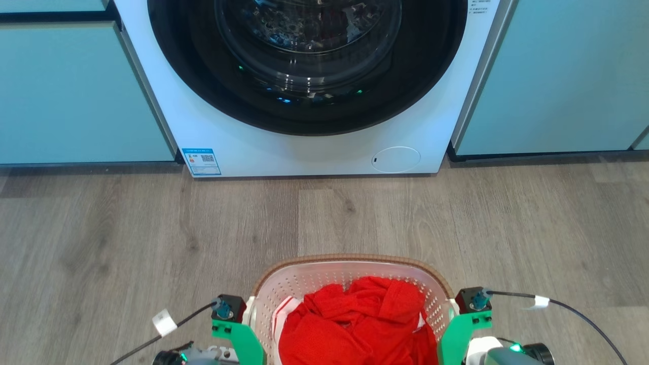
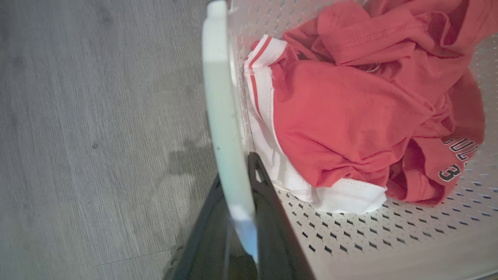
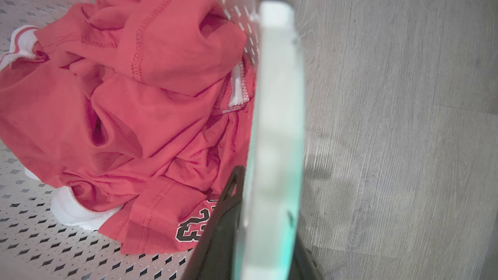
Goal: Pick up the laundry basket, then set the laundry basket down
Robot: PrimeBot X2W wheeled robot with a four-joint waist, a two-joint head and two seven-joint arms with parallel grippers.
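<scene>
The laundry basket [image 1: 350, 259] sits low in front of the robot, between its two arms, with the washing machine [image 1: 304, 147] a little way off across the wooden floor [image 1: 127, 228]. I cannot tell if the basket rests on the floor or hangs just above it.

The left end effector [image 2: 235, 175] is clamped on the left handle [image 2: 220, 97]. One dark finger [image 2: 272, 225] is inside the basket wall and the other is outside, with the white handle squeezed between them. The right end effector [image 3: 268, 198] grips the right handle [image 3: 278, 97] the same way, with one finger on each side.

I think the basket will be easy to carry. It is thin plastic full of little holes, so it should be light. Inside is a heap of red clothes [image 1: 360, 319] with some white trim. The heap is soft and cannot weigh much. It lies loose and may slide if the basket tips.

The plastic looks smooth, so it could slip a bit in the fingers. The walls may bend if they are pressed hard. The two side handles look like the best places to hold it, because they are thicker and stick out. Holding both at once should keep the basket flat. If one arm goes higher than the other, the basket will lean and the clothes may spill over the brown rim. I would keep both arms level and go down slowly.
</scene>
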